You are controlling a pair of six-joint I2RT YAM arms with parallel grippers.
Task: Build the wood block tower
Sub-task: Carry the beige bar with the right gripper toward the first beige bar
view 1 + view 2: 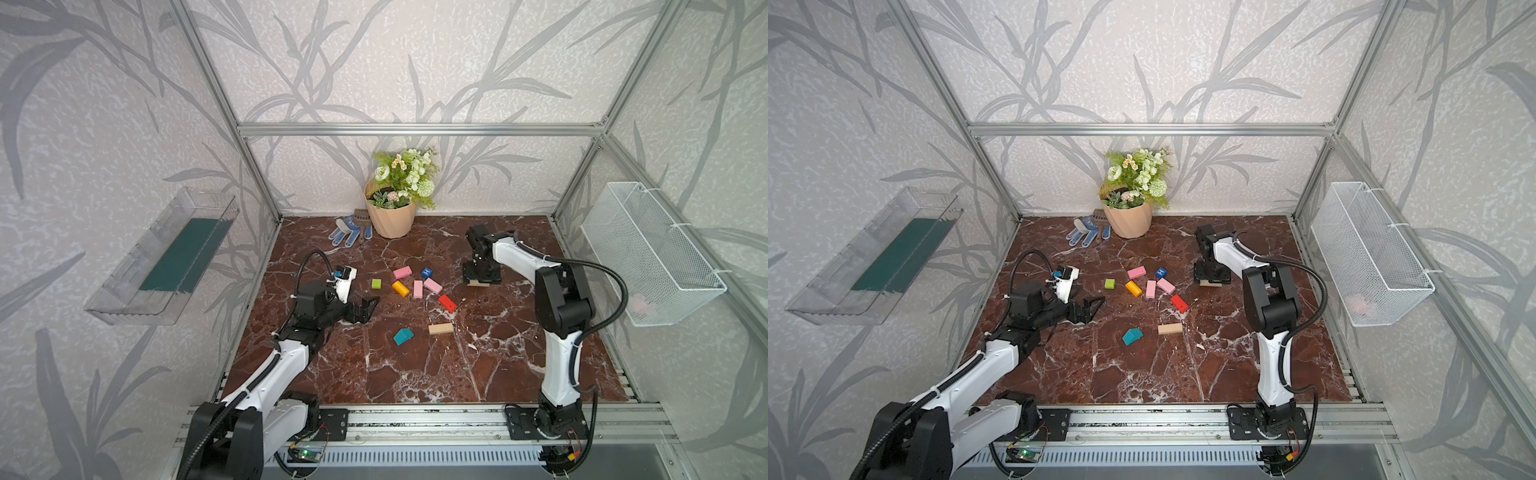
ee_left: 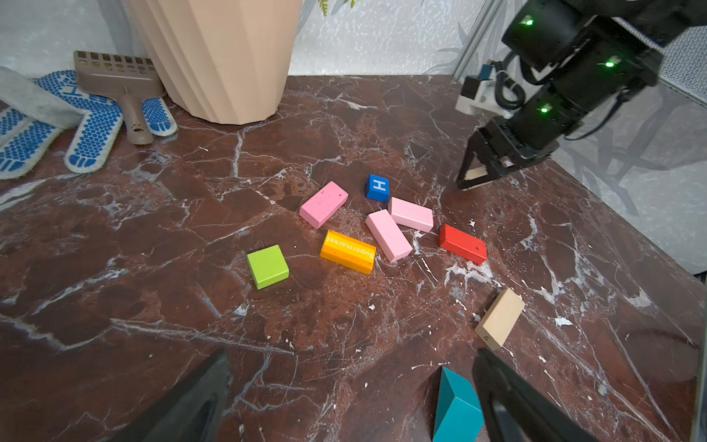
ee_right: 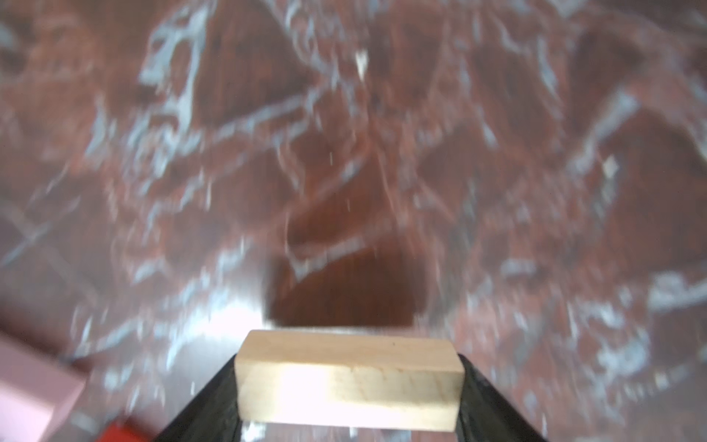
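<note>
My right gripper point(image 1: 481, 283) points down at the table's right side, shut on a tan block point(image 3: 348, 379) held by its two ends just above the marble; the block also shows as a tan patch point(image 2: 475, 174) between the fingers. Loose wood blocks lie mid-table: three pink point(image 1: 402, 272), a blue "H" cube point(image 1: 427, 272), green cube point(image 1: 376, 283), orange point(image 1: 400, 288), red point(image 1: 447, 303), a second tan block point(image 1: 441, 328) and the teal house piece point(image 1: 403, 336). My left gripper point(image 1: 368, 307) hovers open and empty left of them. No tower shows in any view.
A beige flowerpot point(image 1: 392, 218) stands at the back wall with blue-white gloves point(image 1: 345, 235) and a small brown rake point(image 2: 126, 88) beside it. A wire basket point(image 1: 648, 253) hangs on the right wall, a clear tray point(image 1: 162, 257) on the left wall.
</note>
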